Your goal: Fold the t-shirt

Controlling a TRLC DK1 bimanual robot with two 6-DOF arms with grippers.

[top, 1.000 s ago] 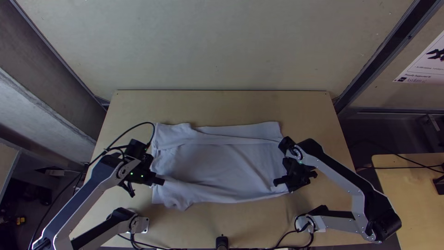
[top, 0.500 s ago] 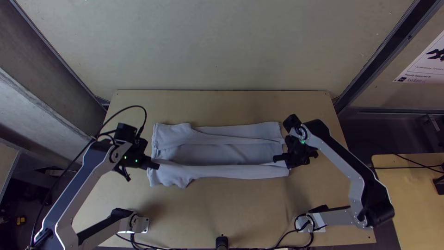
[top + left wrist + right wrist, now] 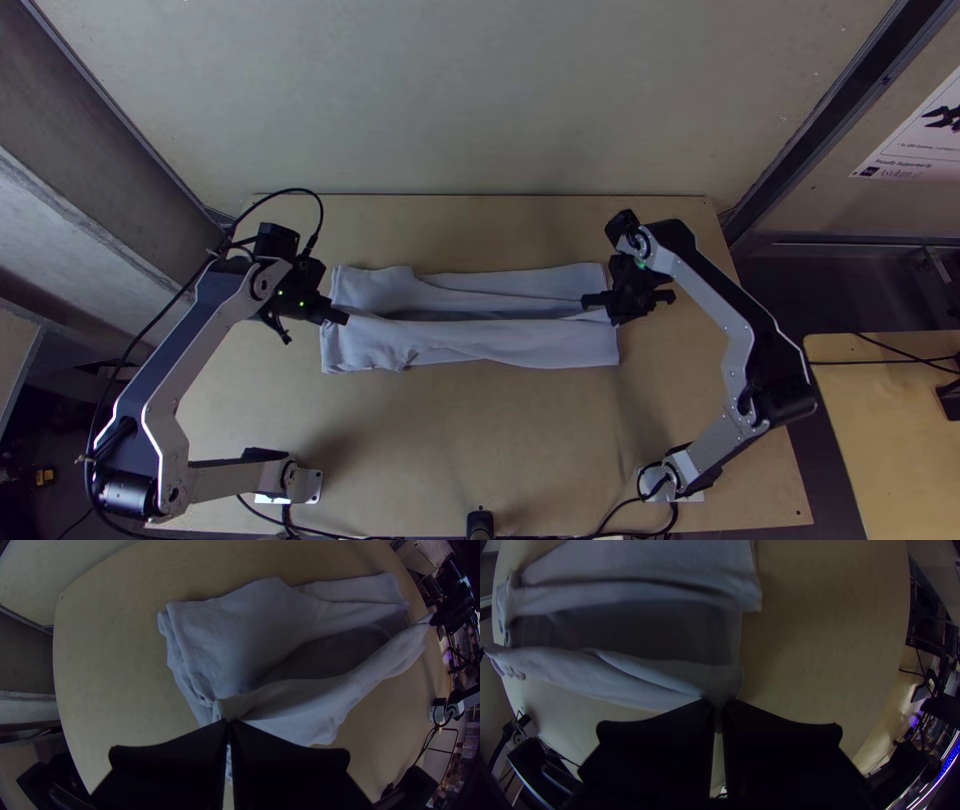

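The pale t-shirt lies as a long strip across the table, its far side folded inward and its near side drawn up and over. At its left end is my left gripper; at its right end my right gripper. In the left wrist view, my left gripper is shut on an edge of the t-shirt. The right wrist view has my right gripper shut on a corner of the raised edge of the t-shirt. A darker inner layer lies between the two folded sides.
The wooden table extends on all sides of the cloth. Cables and a small black post are at its near edge. A second table stands at the right.
Both grippers have moved up the picture, away from the near edge, carrying the t-shirt's near side with them. The cloth now forms a narrower strip, and less of its middle layer is uncovered.
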